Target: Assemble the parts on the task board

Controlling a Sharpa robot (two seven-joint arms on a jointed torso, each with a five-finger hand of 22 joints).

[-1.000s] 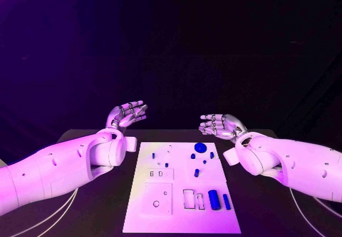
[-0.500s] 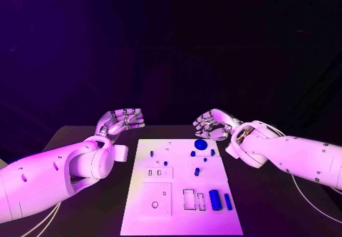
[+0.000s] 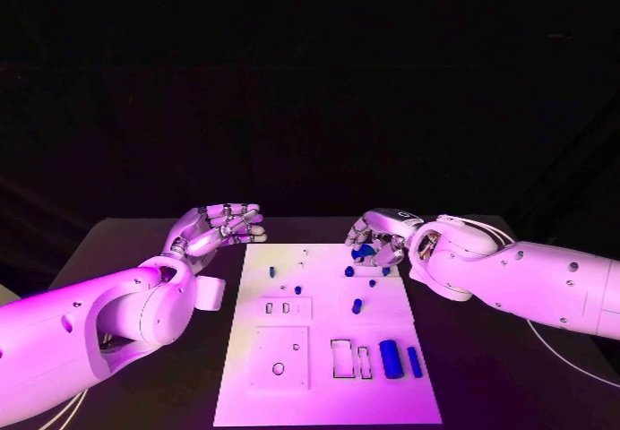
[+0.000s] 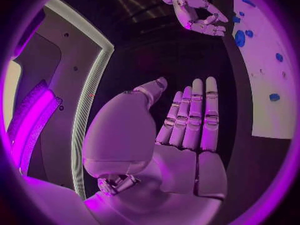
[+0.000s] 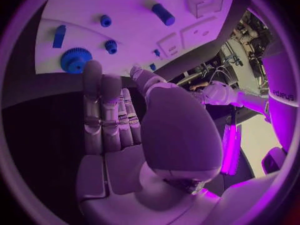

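The white task board (image 3: pixel 330 331) lies in the middle of the black table. A blue gear (image 3: pixel 365 253) sits at its far right corner. My right hand (image 3: pixel 377 236) hovers just over that gear with its fingers apart and nothing in them; in the right wrist view the gear (image 5: pixel 75 60) lies on the board just past the fingertips (image 5: pixel 92 67). My left hand (image 3: pixel 219 224) is raised beside the board's far left corner, holding nothing, and its fingers (image 4: pixel 194 110) are partly closed. Small blue pegs (image 3: pixel 348 270) stand mid-board. Two blue cylinders (image 3: pixel 391 358) lie near the front right.
Rectangular recesses (image 3: pixel 342 358) and a square plate with holes (image 3: pixel 284 354) take up the board's front half. Black table (image 3: pixel 155 242) lies on both sides of the board. In the left wrist view, the right hand (image 4: pixel 200 15) hangs off the board's (image 4: pixel 262 85) far edge.
The right hand has come down, and both hands have come forward towards the board's far end. The right hand has moved in from the side to above the blue gear. The left hand has drawn near the far left corner.
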